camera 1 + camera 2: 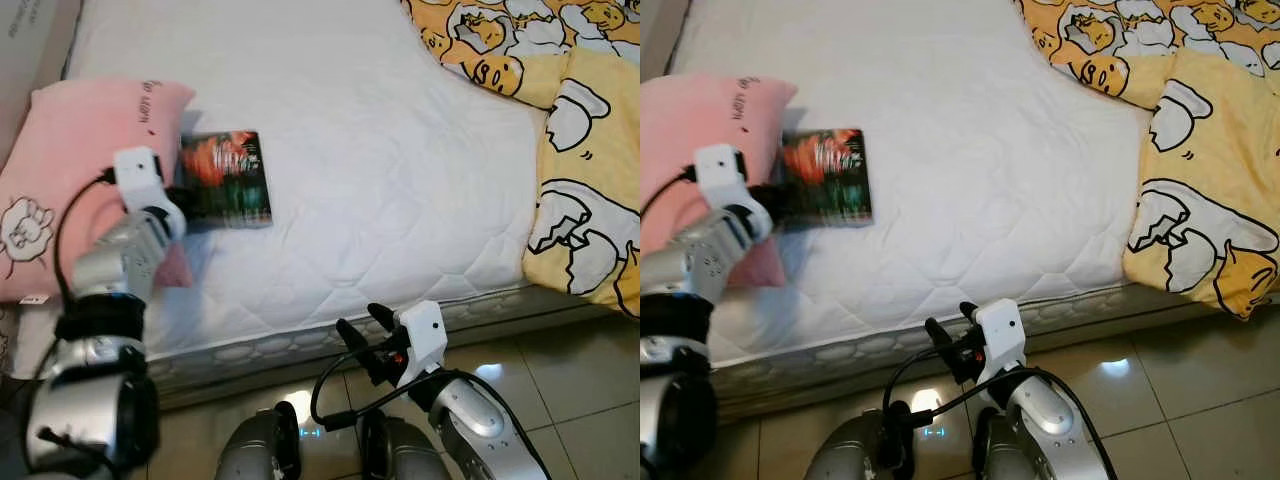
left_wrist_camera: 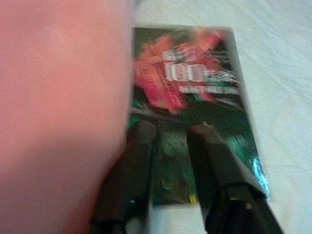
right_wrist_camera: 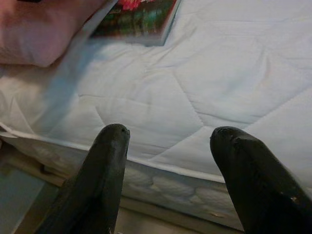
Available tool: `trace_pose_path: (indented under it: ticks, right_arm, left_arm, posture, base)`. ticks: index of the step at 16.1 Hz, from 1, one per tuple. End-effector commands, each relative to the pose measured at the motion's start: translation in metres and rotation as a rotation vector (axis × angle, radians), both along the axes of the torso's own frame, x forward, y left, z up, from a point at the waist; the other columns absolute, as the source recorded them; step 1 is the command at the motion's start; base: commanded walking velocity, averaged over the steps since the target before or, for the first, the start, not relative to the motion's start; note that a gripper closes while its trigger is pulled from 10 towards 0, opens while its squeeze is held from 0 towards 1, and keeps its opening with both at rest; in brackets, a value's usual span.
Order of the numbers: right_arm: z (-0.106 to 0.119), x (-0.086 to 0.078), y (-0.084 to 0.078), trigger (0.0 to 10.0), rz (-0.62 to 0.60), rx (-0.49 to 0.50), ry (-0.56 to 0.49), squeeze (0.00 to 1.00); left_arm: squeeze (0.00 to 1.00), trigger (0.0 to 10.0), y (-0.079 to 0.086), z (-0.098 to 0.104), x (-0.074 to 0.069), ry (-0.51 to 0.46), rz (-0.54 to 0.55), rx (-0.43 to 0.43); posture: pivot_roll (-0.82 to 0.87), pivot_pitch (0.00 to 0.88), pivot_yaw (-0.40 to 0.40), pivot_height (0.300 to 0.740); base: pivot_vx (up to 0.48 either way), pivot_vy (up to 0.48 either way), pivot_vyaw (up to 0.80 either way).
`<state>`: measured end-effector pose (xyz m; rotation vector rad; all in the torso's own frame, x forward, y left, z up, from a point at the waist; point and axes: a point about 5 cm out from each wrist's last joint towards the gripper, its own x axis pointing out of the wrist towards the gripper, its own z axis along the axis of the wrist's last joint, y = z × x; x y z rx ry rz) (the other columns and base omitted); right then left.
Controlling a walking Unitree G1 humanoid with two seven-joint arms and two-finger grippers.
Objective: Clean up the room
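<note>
On the bed: book (image 1: 224, 179) lies flat on white mattress (image 1: 380, 180), just beside pink pillow (image 1: 70, 170)
Left pincer (image 2: 168, 134): fingers slightly apart (blurred), over the book
Right pincer (image 3: 168, 139): apart, low by mattress edge

A bed with a bare white quilted mattress (image 1: 380, 170) takes up most of the scene, its padded side edge running along the bottom. A yellow cartoon-print blanket (image 1: 585, 190) is bunched at the mattress's far right and spills over its edge. Below lies a glossy beige tiled floor (image 1: 570, 385) with dark grout lines and bright spots of reflected light
</note>
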<state>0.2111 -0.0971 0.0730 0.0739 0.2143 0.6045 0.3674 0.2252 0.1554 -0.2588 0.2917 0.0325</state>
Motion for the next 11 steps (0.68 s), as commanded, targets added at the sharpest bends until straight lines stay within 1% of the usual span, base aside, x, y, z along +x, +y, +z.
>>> trace_pose_path:
  ticks: [1, 2, 3, 4, 5, 6, 7, 8, 9, 10, 11]
  right_arm:
    - [-0.005, -0.003, -0.001, 10.0, 0.007, 0.003, 0.023, 0.0]
    - [-0.005, -0.002, 0.0, 10.0, 0.011, 0.002, 0.022, 0.0]
    - [-0.005, -0.001, 0.0, 10.0, 0.014, 0.002, 0.021, 0.0]
    - [-0.005, 0.001, 0.001, 10.0, 0.015, 0.002, 0.018, 0.0]
    - [-0.005, 0.002, 0.001, 10.0, 0.015, 0.001, 0.017, 0.0]
    - [-0.002, 0.009, 0.0, 10.0, -0.016, 0.005, -0.011, 0.0]
    - [0.0, 0.011, -0.001, 10.0, -0.032, 0.005, -0.021, 0.0]
    - [0.011, 0.025, -0.011, 10.0, -0.164, 0.03, -0.074, 0.0]
    - [0.022, 0.036, -0.024, 10.0, -0.287, 0.047, -0.129, 0.0]
    - [0.028, 0.04, -0.031, 10.0, -0.339, 0.041, -0.17, 0.0]
    - [0.033, 0.046, -0.043, 10.0, -0.395, 0.023, -0.217, 0.0]
  left_arm:
    - [1.0, 10.0, -0.003, -0.002, -0.004, 0.02, 0.007, -0.016]
    - [1.0, 10.0, -0.009, -0.001, -0.007, 0.022, -0.003, -0.031]
    - [1.0, 10.0, -0.012, -0.001, -0.012, 0.026, -0.009, -0.01]
    - [1.0, 10.0, -0.013, 0.0, -0.016, 0.023, -0.023, 0.034]
    - [1.0, 10.0, -0.013, 0.001, -0.017, 0.019, -0.032, 0.056]
    - [0.0, 10.0, -0.023, 0.011, -0.021, -0.036, -0.113, 0.129]
    - [0.0, 10.0, -0.027, 0.014, -0.022, -0.059, -0.137, 0.15]
    - [0.0, 10.0, -0.044, 0.018, -0.034, -0.135, -0.222, 0.168]
    - [0.0, 10.0, -0.056, 0.017, -0.046, -0.203, -0.268, 0.167]
    - [0.0, 10.0, -0.059, 0.014, -0.052, -0.237, -0.243, 0.149]
    - [0.0, 10.0, -0.054, 0.007, -0.058, -0.272, -0.151, 0.16]
  posture:
    - [-0.09, 0.2, 0.031, 0.74]
    - [-0.08, 0.197, 0.031, 0.74]
    - [-0.08, 0.191, 0.032, 0.74]
    - [-0.07, 0.18, 0.034, 0.74]
    - [-0.07, 0.177, 0.035, 0.74]
    - [-0.06, 0.145, 0.036, 0.74]
    - [-0.06, 0.145, 0.036, 0.74]
    - [-0.04, 0.085, 0.035, 0.74]
    - [-0.03, 0.046, 0.031, 0.74]
    - [-0.02, 0.023, 0.026, 0.74]
    - [-0.01, 0.0, 0.018, 0.74]
  base:
    - [0.0, 0.0, 0.0]
    - [0.0, 0.0, 0.0]
    - [0.0, 0.0, 0.0]
    - [0.0, 0.0, 0.0]
    - [0.0, 0.0, 0.0]
    - [0.0, 0.0, 0.0]
    - [0.0, 0.0, 0.0]
    - [0.0, 0.0, 0.0]
    - [0.0, 0.0, 0.0]
    - [0.0, 0.0, 0.0]
    - [0.0, 0.0, 0.0]
